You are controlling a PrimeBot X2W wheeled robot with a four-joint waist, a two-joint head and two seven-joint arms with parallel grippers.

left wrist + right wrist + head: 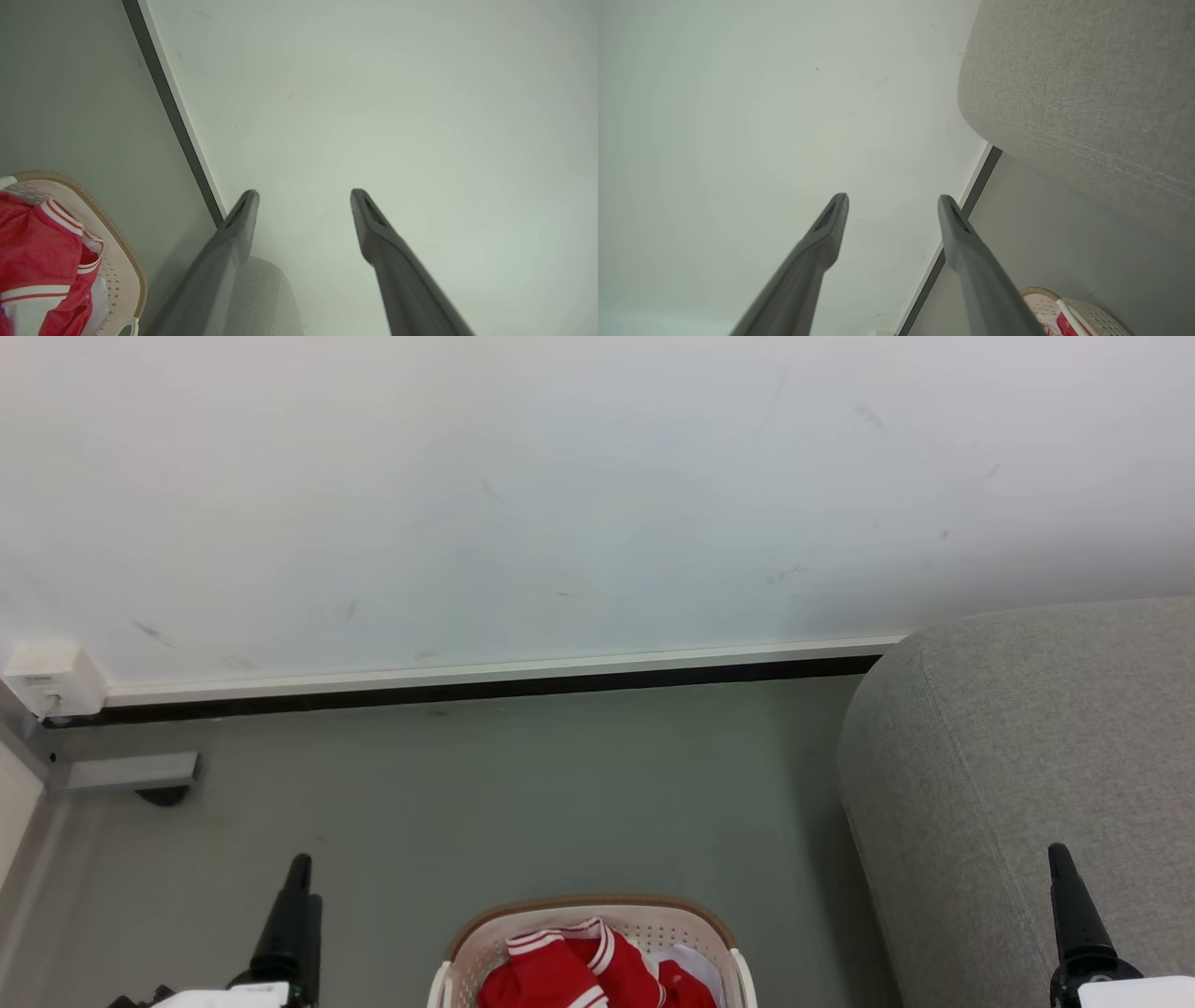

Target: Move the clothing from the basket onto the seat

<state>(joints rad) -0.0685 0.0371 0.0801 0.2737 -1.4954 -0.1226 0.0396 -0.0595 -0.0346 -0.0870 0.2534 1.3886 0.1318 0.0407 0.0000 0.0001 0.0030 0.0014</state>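
Observation:
The basket [588, 903] stands on the floor at the bottom middle of the head view, and the red clothing [560, 971] with white striped trim lies bunched inside it. The grey seat [1027, 756] fills the right side. My left gripper [299, 868] hovers left of the basket, and my right gripper [1058, 854] is over the seat's front. The left wrist view shows my left gripper [304, 193] open and empty, with the clothing [32, 242], the basket rim [126, 252] and the seat [261, 298] below. My right gripper [893, 199] is open and empty over the seat [1087, 84], well to the right of the basket [1092, 317].
A pale wall with a white and dark baseboard [485, 677] runs across behind the grey floor [523, 784]. A white socket box [51, 679] and a grey metal bracket [131, 770] sit at the far left. Bare floor lies between the basket and the wall.

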